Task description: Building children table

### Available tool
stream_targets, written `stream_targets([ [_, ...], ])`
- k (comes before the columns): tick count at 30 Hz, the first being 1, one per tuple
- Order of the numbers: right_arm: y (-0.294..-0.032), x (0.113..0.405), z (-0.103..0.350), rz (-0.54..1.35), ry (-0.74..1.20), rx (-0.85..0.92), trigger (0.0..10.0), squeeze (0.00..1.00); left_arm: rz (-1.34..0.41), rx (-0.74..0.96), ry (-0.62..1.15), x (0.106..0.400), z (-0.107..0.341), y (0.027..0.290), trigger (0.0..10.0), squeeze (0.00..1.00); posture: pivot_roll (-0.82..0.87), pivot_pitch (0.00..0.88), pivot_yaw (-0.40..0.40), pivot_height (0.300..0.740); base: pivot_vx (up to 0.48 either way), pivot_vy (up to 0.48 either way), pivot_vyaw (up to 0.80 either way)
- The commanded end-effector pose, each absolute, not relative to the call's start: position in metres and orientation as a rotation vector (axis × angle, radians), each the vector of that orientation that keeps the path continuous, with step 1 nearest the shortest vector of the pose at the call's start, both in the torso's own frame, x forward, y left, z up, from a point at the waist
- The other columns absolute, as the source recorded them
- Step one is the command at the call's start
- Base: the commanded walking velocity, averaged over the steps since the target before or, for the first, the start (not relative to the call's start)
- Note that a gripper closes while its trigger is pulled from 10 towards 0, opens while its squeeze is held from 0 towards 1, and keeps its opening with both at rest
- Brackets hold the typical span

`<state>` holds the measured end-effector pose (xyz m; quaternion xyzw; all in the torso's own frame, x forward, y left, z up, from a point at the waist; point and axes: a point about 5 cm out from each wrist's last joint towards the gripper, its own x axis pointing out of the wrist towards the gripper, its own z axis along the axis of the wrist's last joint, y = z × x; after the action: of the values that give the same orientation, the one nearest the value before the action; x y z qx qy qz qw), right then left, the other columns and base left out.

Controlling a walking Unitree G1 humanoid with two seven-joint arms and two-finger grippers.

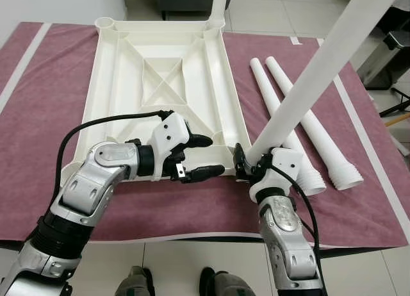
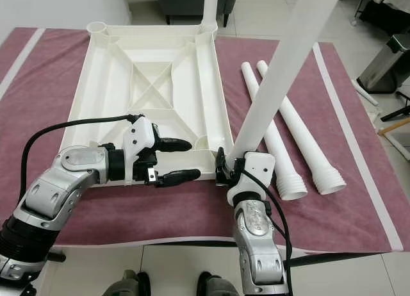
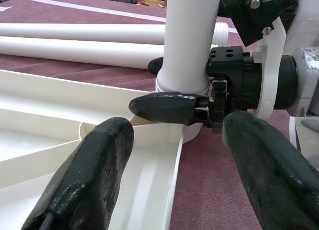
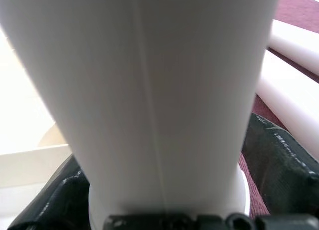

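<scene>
My right gripper [image 1: 246,163] is clenched around a white table leg [image 1: 314,78] seated at the near right corner of the upturned tabletop [image 1: 115,78]. My left gripper [image 1: 204,156] hangs spread-fingered over that tabletop's near edge. Two spare legs [image 1: 320,139] lie right of the tabletop on the maroon cloth [image 1: 38,116].

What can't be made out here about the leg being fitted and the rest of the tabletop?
- Whether the held leg is seated in the corner socket: the right gripper covers the joint, and the right wrist view sits too close.
- The leg's top end: cut off by the frame edge in the eye views.
- The tabletop's near left corner: hidden behind the left gripper's arm.
</scene>
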<state>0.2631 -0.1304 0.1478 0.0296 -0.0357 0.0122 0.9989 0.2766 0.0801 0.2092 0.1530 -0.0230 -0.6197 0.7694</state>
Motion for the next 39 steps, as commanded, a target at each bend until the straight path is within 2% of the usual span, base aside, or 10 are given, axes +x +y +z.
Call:
stream_targets([
  [1,-0.124,0.260,0.128,0.083,0.036,0.072,10.0,0.00,-1.310,0.336,-0.054,0.277,0.210,0.081,10.0,0.00,0.06,0.181,0.019,0.740,0.000,0.000,0.00],
  [10,-0.116,0.257,0.139,0.241,-0.023,0.079,10.0,0.00,-1.307,0.335,-0.055,0.277,0.210,0.081,10.0,0.00,0.06,0.183,0.020,0.740,0.000,0.000,0.00],
  [17,-0.116,0.256,0.142,0.269,-0.041,0.063,10.0,0.00,-1.305,0.335,-0.056,0.278,0.210,0.081,10.0,0.00,0.06,0.183,0.022,0.740,0.000,0.000,0.00],
  [18,-0.118,0.257,0.143,0.270,-0.050,0.060,10.0,1.00,-1.304,0.335,-0.057,0.278,0.211,0.081,10.0,0.00,0.06,0.183,0.022,0.740,0.000,0.000,0.00],
  [19,-0.118,0.257,0.143,0.270,-0.050,0.060,10.0,1.00,-1.304,0.335,-0.057,0.278,0.211,0.081,10.0,0.00,0.06,0.183,0.022,0.740,0.000,0.000,0.00],
  [20,-0.119,0.258,0.145,0.264,-0.062,0.054,10.0,0.00,-1.303,0.335,-0.057,0.278,0.211,0.082,10.0,0.00,0.06,0.183,0.022,0.740,0.000,0.000,0.00],
  [32,-0.118,0.253,0.161,0.347,-0.155,-0.053,10.0,0.00,-1.296,0.366,-0.020,0.279,0.201,0.080,10.0,0.00,0.05,0.184,0.022,0.740,0.000,0.000,0.00],
  [39,-0.121,0.247,0.162,0.383,-0.153,-0.073,10.0,0.00,-1.182,0.480,0.036,0.293,0.182,0.078,10.0,0.00,0.04,0.180,0.015,0.740,0.000,0.000,0.00],
])
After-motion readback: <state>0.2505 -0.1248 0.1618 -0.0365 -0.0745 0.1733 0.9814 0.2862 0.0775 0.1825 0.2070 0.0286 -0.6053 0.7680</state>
